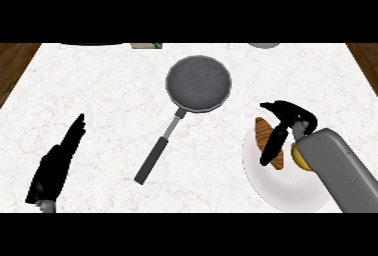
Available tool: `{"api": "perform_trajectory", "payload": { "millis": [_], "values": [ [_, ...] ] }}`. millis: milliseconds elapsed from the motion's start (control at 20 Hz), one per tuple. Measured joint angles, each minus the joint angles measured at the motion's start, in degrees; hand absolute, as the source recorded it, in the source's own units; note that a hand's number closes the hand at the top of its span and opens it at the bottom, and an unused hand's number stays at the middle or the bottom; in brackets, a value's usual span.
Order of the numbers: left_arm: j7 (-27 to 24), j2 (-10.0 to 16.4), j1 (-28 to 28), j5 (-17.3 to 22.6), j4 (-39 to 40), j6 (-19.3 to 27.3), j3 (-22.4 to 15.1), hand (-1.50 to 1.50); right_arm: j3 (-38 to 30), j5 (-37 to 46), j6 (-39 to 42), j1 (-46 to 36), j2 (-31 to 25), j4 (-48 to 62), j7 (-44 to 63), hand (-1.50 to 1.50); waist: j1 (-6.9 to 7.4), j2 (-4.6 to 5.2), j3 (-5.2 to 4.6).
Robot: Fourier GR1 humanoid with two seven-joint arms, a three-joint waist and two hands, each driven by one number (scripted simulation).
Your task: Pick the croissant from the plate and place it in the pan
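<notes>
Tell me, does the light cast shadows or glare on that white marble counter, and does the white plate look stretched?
Head view: the white marble counter is evenly lit, without glare; I see no distinct shadow beside the round dark grey pan; the round white plate looks taller than wide.

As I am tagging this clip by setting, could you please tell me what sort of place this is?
Most likely a kitchen counter: a white, marble-look worktop carries a grey frying pan and a white plate with a croissant on it.
</notes>
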Motion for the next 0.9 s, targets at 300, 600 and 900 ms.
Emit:
{"api": "perform_trajectory", "payload": {
  "millis": [300,600,900],
  "values": [
    [-0.6,-1.9,1.0,-1.9,-0.3,0.1,-0.2,0.0,-0.9,3.3,0.9,1.3,1.5,2.0,-1.4,-1.5,0.05,0.01,0.01],
    [-0.4,-2.4,1.2,-2.5,-0.8,-1.6,1.3,0.0,-2.4,7.6,1.3,3.3,3.5,3.6,-3.1,-1.5,0.06,0.02,0.02],
    [0.5,-3.2,0.3,-3.2,-0.9,-3.2,2.9,0.0,-4.8,12.5,0.7,3.7,5.7,6.4,-6.7,1.5,0.01,-0.07,-0.07]
  ]
}}
